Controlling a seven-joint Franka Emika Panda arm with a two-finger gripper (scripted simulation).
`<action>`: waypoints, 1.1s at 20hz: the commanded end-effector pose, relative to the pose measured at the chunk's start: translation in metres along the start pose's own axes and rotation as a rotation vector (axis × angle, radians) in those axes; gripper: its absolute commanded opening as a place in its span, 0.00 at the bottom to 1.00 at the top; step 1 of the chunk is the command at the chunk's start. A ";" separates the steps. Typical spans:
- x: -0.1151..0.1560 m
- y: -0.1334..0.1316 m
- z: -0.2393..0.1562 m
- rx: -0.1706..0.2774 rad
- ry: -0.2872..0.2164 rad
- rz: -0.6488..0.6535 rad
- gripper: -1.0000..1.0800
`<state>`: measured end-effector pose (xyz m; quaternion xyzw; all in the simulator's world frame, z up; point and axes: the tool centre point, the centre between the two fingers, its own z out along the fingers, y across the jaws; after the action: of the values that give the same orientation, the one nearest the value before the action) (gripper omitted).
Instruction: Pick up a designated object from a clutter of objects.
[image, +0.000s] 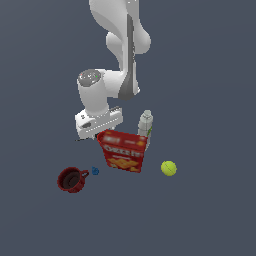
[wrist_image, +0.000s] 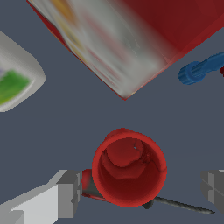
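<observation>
Cup (wrist_image: 128, 168) only visible in wrist view, sitting between the wide-apart pincer (wrist_image: 142, 192) fingers, thin black tool (wrist_image: 183, 204) under it, exterior view hides it behind cracker box (image: 123, 151), shows mug (image: 71, 179), ball (image: 169, 168).

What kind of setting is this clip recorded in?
A simulated tabletop-style scene, not a real room: a featureless grey floor with no walls, flat rendered household items such as the cracker box and tennis ball, and a red cup below the gripper.
</observation>
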<state>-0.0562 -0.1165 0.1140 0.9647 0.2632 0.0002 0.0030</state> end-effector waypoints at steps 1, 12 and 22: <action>-0.005 -0.001 0.008 0.002 0.001 -0.027 0.96; -0.010 -0.003 0.019 0.006 0.001 -0.050 0.96; -0.011 -0.004 0.057 0.006 0.001 -0.054 0.96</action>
<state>-0.0677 -0.1193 0.0630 0.9574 0.2887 -0.0003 -0.0003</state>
